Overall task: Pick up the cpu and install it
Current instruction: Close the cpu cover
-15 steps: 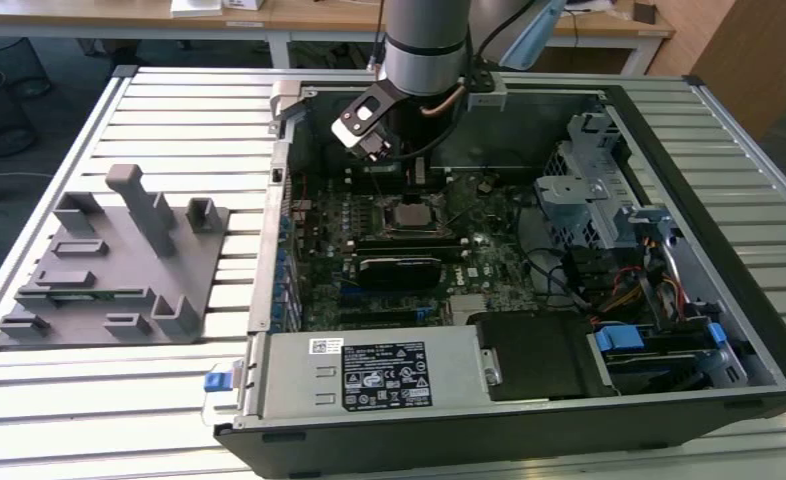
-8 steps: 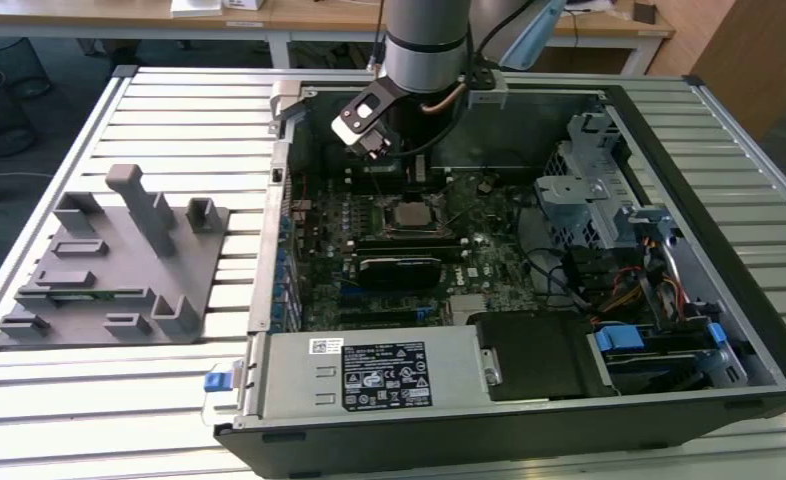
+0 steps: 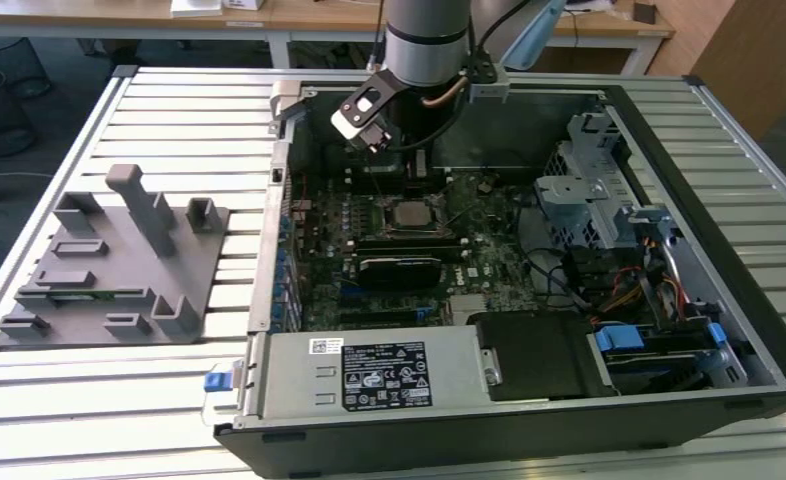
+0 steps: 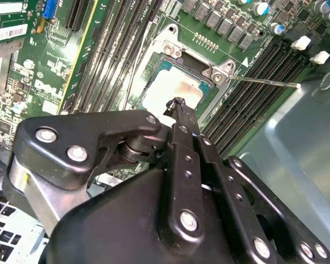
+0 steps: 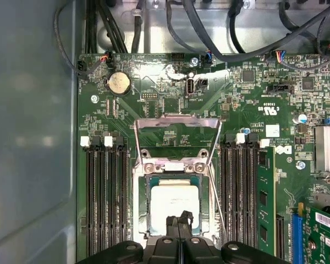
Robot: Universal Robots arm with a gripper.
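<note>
End effector point(image 5: 179, 220) fingers closed together, empty, just above the cpu point(image 5: 166, 198).

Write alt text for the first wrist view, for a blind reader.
The cpu, silvery top up, lies in the open motherboard socket, with the shut end effector poised over one edge of it. The socket's metal load plate is flipped open, memory slots flank the socket, and a coin battery sits on the green board.
</note>
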